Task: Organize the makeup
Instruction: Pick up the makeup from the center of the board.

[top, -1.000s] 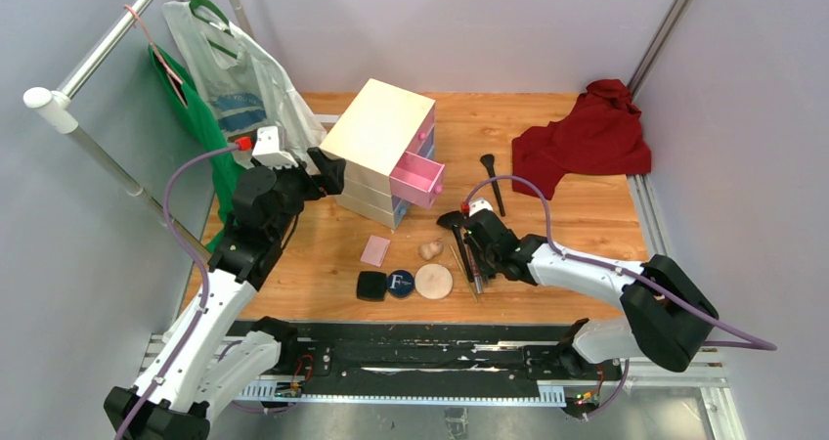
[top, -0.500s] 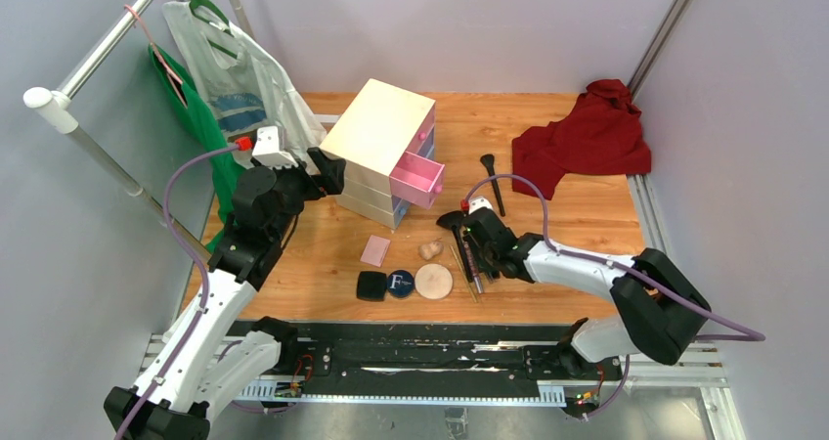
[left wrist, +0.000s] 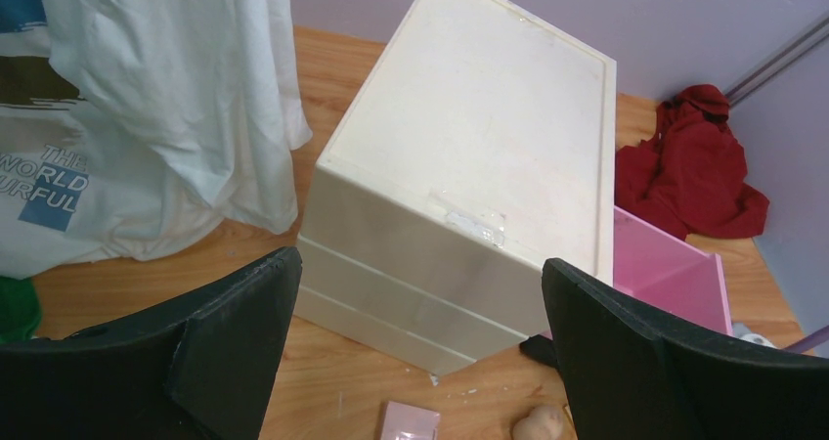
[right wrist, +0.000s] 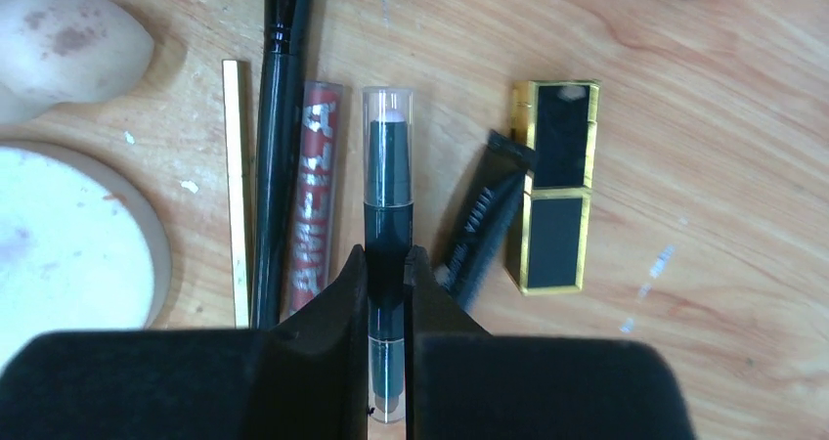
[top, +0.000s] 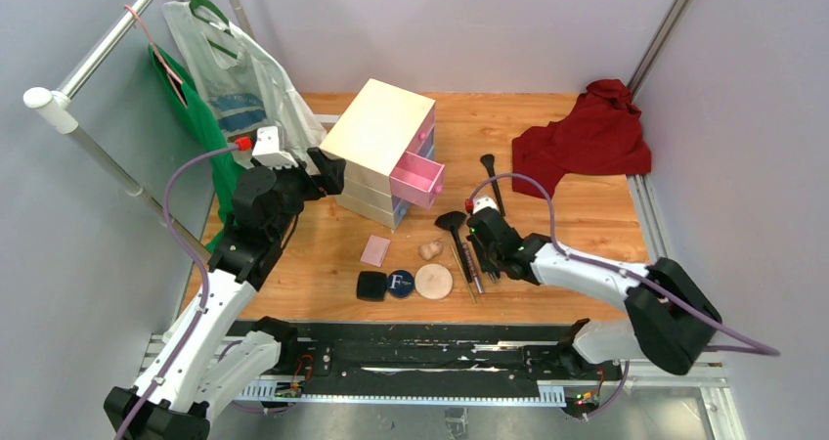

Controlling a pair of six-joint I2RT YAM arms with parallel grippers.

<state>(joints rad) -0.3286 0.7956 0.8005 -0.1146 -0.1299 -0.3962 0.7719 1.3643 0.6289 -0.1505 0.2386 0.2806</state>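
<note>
Walls (top: 459, 29): plain pale lilac-grey, matte. Light is even, with soft shadows.

Wooden tabletop (top: 596, 215): warm grain, with white flecks and scuffs seen close in the right wrist view.

- 10 o'clock: slanting metal rack pole (top: 98, 43). A white shirt with blue print and a green garment (top: 200, 117) hang from it.
- 1 o'clock: second metal pole (top: 665, 29) in the corner.
- 2 o'clock: crumpled red cloth (top: 587, 137).
- 12 o'clock, near centre: cream chest (top: 376, 127), pink drawer (top: 420, 181) pulled out.
- 6 o'clock: black rail (top: 420, 357) along the edge.
</note>
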